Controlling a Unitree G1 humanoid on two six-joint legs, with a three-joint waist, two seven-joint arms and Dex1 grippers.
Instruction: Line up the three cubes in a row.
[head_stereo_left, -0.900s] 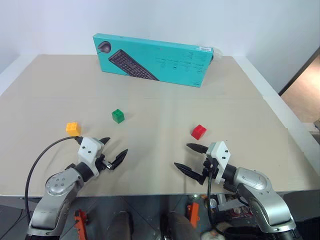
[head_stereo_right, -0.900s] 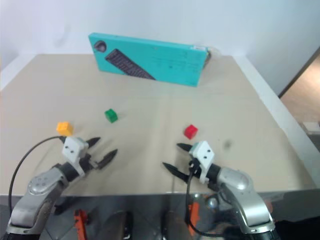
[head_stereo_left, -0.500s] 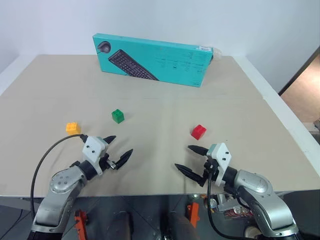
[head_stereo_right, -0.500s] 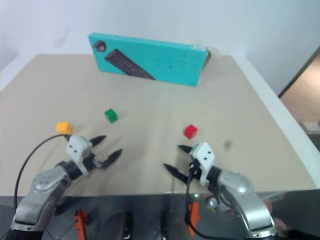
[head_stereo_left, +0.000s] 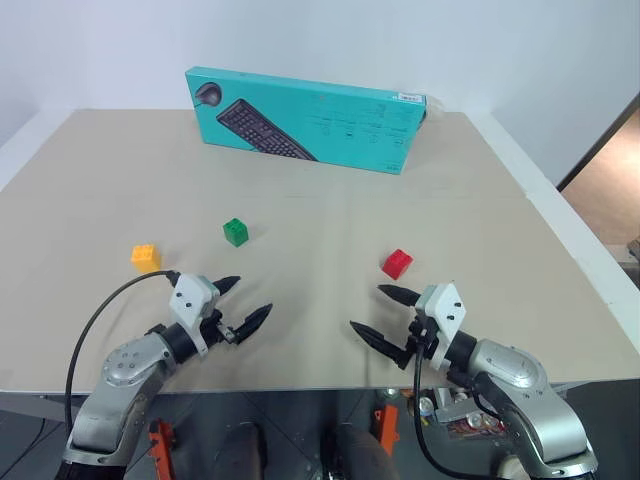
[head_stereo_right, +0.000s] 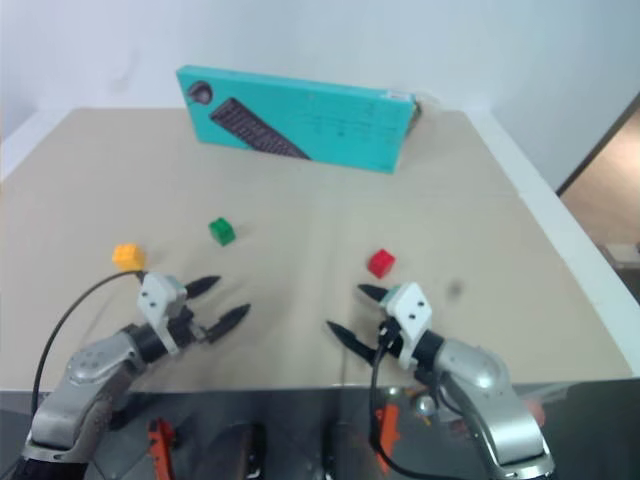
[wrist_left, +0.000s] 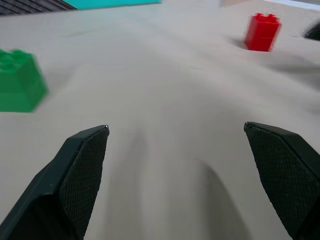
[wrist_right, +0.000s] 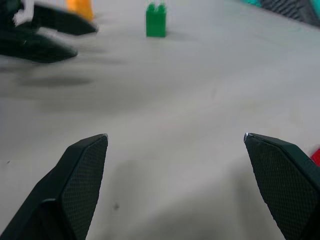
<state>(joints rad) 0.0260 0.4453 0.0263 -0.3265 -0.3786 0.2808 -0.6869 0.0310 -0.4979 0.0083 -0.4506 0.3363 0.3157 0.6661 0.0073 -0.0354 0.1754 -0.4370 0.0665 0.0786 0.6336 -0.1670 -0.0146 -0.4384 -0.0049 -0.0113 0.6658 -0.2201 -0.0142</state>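
Left eye view, cubes: the green cube (head_stereo_left: 236, 232), yellow-orange cube (head_stereo_left: 146, 257) and red cube (head_stereo_left: 397, 263) lie scattered and well apart on the tabletop (head_stereo_left: 300, 170); no row yet.
Left eye view, left gripper (head_stereo_left: 240, 303): fingers spread wide, holding nothing, low over the near tabletop, near the yellow-orange cube but not touching it.
Left eye view, right gripper (head_stereo_left: 382, 312): fingers spread wide, holding nothing, just short of the red cube.
Left eye view, backdrop: a teal keyboard box (head_stereo_left: 305, 118) stands at the far side, away from the cubes.
Right eye view, step in hand: my judgement is that each arm should take its nearest cube, with the green cube left as the row's anchor.
Left wrist view, approach: green and red cubes lie ahead beyond the black fingers (wrist_left: 70, 185); straddling a cube squarely across flat side walls, not corners, should keep it from twisting.
Right wrist view, placing: setting a cube down level with the green one, evenly spaced, should give a straight row.
Materials: cubes look like smooth hard plastic with studded tops; finger pads are cross-hatched black; the tabletop is matte beige.
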